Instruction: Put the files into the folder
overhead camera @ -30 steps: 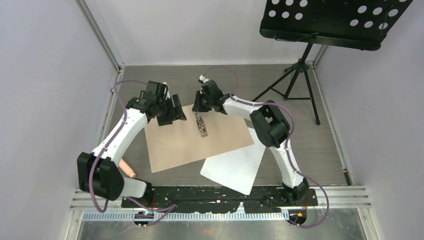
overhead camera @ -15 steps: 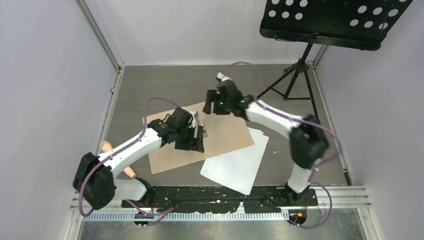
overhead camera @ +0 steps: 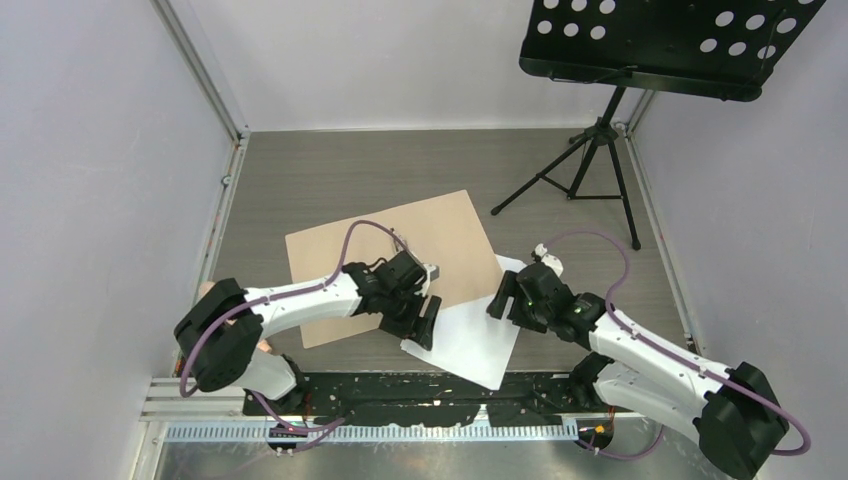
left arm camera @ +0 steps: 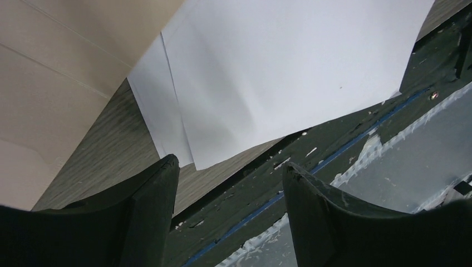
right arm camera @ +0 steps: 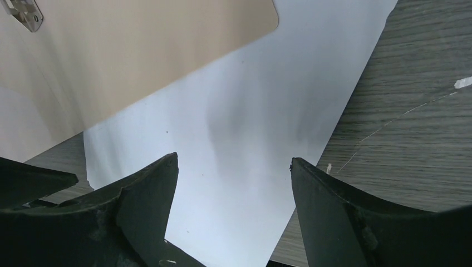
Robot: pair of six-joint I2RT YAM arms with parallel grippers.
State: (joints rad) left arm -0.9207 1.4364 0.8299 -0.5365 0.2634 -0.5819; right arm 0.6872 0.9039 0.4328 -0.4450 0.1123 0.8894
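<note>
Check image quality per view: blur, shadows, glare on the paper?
Top external: sharp, evenly lit, no glare. Left wrist: files crisp, left hand underexposed, soft-edged. Right wrist: grey shadow patches on the files, folder streaky, likely motion blur.

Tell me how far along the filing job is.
Done: nothing filed; the files lie outside, partly under the folder. In hand: left gripper and right gripper hover open by the sheets, holding nothing. Remaining: grasp them and slide them into the folder.
</note>
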